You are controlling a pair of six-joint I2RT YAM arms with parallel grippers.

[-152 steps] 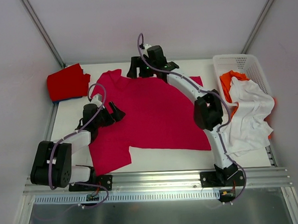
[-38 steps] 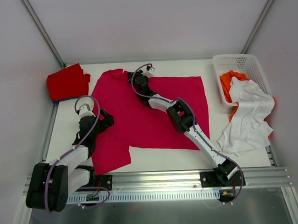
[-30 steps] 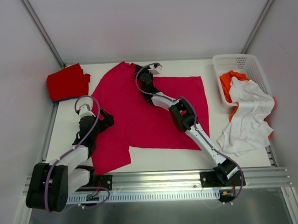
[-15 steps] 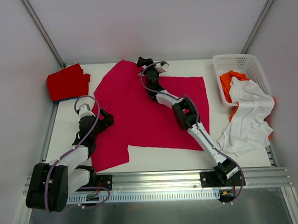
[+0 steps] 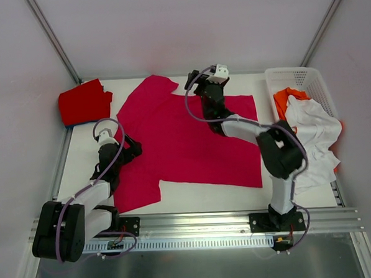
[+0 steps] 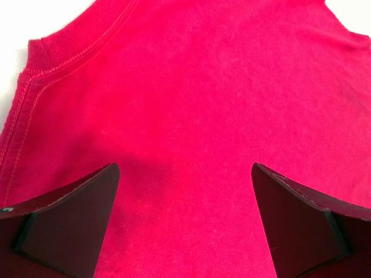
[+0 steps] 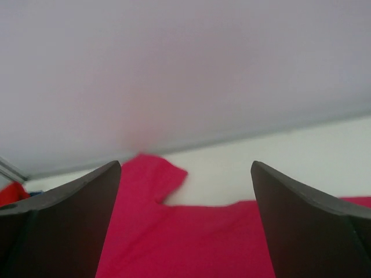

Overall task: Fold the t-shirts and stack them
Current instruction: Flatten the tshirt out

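The left gripper (image 6: pixel 182 174) hangs with fingers apart and empty, just above the crimson t-shirt (image 5: pixel 186 145) near its collar seam, probably poised to pinch the cloth for a fold. The right gripper (image 7: pixel 185 168), likewise spread and empty, hovers above the shirt's far edge. The shirt lies flat across the desk (image 5: pixel 264 88).

Overhead and close wrist views share the crimson t-shirt (image 5: pixel 174 152).
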